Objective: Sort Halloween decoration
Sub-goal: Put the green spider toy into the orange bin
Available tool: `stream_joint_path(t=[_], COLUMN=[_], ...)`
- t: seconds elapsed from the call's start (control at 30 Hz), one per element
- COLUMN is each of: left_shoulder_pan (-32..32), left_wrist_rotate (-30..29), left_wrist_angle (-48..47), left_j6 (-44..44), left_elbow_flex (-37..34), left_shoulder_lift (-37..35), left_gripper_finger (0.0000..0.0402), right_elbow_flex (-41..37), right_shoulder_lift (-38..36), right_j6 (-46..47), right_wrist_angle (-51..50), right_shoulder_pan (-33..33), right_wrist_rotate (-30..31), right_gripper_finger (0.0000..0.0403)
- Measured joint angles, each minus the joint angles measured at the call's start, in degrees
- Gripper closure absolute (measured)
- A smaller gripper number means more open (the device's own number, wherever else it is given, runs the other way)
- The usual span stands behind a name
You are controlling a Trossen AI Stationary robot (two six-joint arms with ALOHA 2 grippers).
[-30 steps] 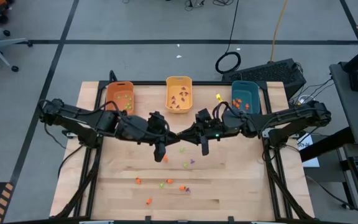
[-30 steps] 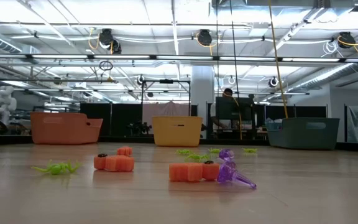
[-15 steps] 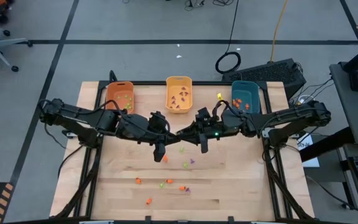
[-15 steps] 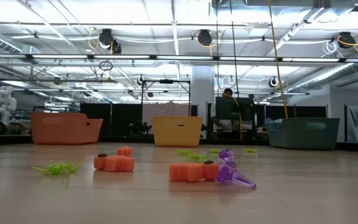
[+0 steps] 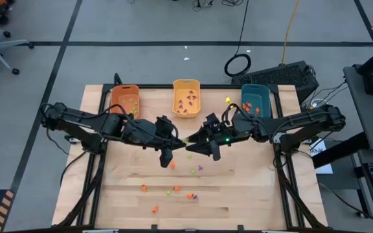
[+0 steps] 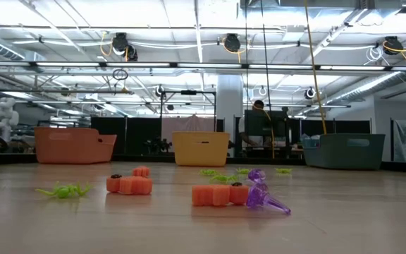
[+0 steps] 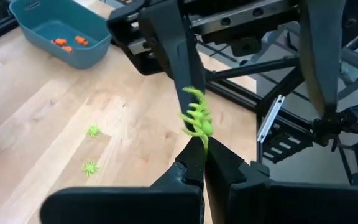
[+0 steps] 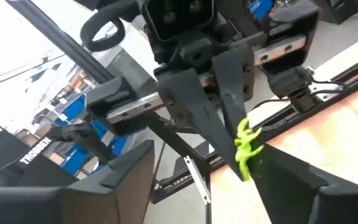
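Left wrist view shows the left gripper (image 7: 202, 144) clenched on the small light green plastic spider trinket (image 7: 197, 116), held in the air in front of the yellow oblong plastic bin (image 5: 186, 97), long axis pointing away from the fingertips, between the released right gripper's (image 8: 229, 180) spread jaws.

Pale wooden surface (image 5: 238, 188), planked, smooth, faintly satin. Teal bin (image 7: 61, 31) smooth matt plastic. Green trinket (image 7: 197, 118) looks glossy soft plastic.
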Motion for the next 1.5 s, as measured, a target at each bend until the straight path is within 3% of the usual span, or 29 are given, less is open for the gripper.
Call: stream_joint_path(t=[0.27,0.67,0.93,1.17,1.37,1.5], left_shoulder_pan=[0.0,5.2,18.7,33.4,43.9,50.7], left_wrist_rotate=[0.0,-2.8,-3.4,2.1,3.0,5.6], left_wrist_angle=[-1.7,-13.4,-24.3,-33.0,-39.5,-39.9], left_j6=[0.0,1.5,1.7,6.1,8.1,10.5], left_elbow_flex=[0.0,0.0,0.0,0.0,0.0,-2.0], left_shoulder_lift=[-2.7,-10.8,-14.5,-14.2,-13.2,-12.5], left_gripper_finger=[0.0402,0.0402,0.0402,0.0402,0.0402,0.0402], right_elbow_flex=[0.0,0.0,0.0,0.0,0.0,0.0], right_shoulder_lift=[-1.7,-5.8,-7.8,-9.4,-9.6,-9.8], right_j6=[-0.3,-5.7,-10.7,-17.8,-23.2,-23.6], right_wrist_angle=[-8.0,-20.6,-29.0,-31.1,-31.8,-33.5], right_shoulder_pan=[-0.8,-4.0,-10.8,-18.3,-23.3,-25.0], right_wrist_rotate=[0.2,0.2,0.2,0.2,0.1,0.1], right_gripper_finger=[0.0111,0.0106,0.0106,0.0106,0.0106,0.0106])
